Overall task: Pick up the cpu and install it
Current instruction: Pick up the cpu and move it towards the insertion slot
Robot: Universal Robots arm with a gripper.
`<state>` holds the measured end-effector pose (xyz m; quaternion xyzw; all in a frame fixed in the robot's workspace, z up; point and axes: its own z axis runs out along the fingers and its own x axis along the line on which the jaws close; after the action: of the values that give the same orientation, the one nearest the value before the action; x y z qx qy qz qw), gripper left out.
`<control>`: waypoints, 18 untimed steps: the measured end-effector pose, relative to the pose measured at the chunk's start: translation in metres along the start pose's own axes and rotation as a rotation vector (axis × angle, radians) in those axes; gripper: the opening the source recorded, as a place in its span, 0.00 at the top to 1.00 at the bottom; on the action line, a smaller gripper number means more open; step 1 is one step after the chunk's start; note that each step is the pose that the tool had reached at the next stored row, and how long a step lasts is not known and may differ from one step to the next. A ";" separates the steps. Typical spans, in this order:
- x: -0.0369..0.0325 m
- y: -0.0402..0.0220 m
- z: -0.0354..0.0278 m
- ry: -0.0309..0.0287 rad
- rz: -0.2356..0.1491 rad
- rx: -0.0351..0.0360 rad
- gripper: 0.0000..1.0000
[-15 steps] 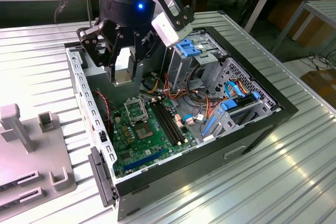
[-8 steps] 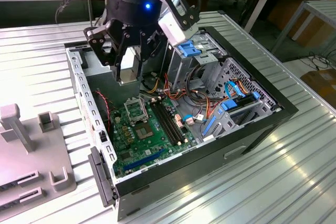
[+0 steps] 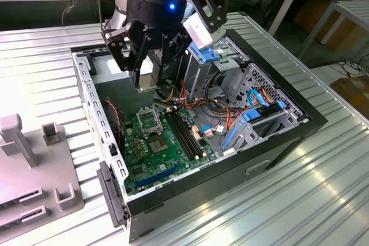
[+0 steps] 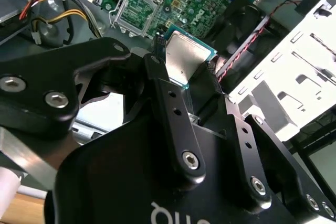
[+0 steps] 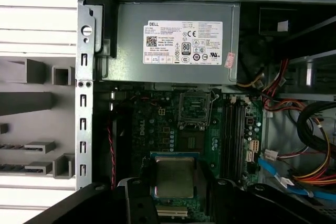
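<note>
The cpu [image 4: 187, 51], a small flat square chip with a dull silver top, sits between the two black fingers of my gripper [image 4: 185, 69], which is shut on its edges. In the first wrist view the cpu [image 5: 174, 174] hangs over the green motherboard [image 5: 157, 129], short of the metal-framed socket [image 5: 195, 109]. In the exterior view my gripper [image 3: 151, 84] hovers above the open computer case, a little above and behind the socket [image 3: 149, 120] on the motherboard [image 3: 144, 162]. The socket's [image 4: 137, 11] frame shows a dark centre with nothing in it.
The grey power supply [image 5: 176, 40] lies just beyond the socket. Black memory slots [image 3: 185, 133] run beside it, with loose coloured cables [image 3: 216, 110] and blue drive brackets [image 3: 253, 113] toward the exterior view's right. A grey fixture [image 3: 34, 159] stands outside the case wall [image 3: 92, 102].
</note>
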<state>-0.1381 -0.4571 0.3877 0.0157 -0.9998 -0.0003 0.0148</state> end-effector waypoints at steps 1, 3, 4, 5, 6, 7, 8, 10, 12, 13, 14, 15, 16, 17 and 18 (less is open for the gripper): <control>-0.0023 -0.0002 -0.0001 0.0000 0.000 0.0001 0.56; -0.0047 -0.0005 -0.0001 -0.0001 0.000 0.0000 0.56; -0.0058 -0.0005 -0.0002 0.0000 0.000 0.0001 0.56; -0.0070 -0.0006 -0.0002 0.0000 0.000 0.0001 0.56; -0.0085 -0.0007 -0.0003 0.0000 0.000 0.0001 0.56; -0.0091 -0.0007 -0.0003 0.0001 0.000 0.0001 0.56; -0.0099 -0.0007 -0.0003 0.0000 0.000 0.0001 0.56; -0.0104 -0.0007 -0.0003 0.0000 0.000 0.0001 0.56; -0.0106 -0.0007 -0.0003 0.0000 0.000 0.0001 0.56; -0.0106 -0.0007 -0.0003 0.0000 0.000 0.0001 0.56; -0.0106 -0.0007 -0.0003 0.0000 0.000 0.0001 0.56; -0.0106 -0.0007 -0.0003 0.0000 0.000 0.0001 0.56; -0.0106 -0.0007 -0.0003 0.0000 0.000 0.0001 0.56; -0.0106 -0.0007 -0.0003 0.0000 0.000 0.0001 0.56; -0.0106 -0.0007 -0.0003 0.0000 0.000 0.0000 0.56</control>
<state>-0.1274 -0.4575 0.3877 0.0158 -0.9998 -0.0003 0.0148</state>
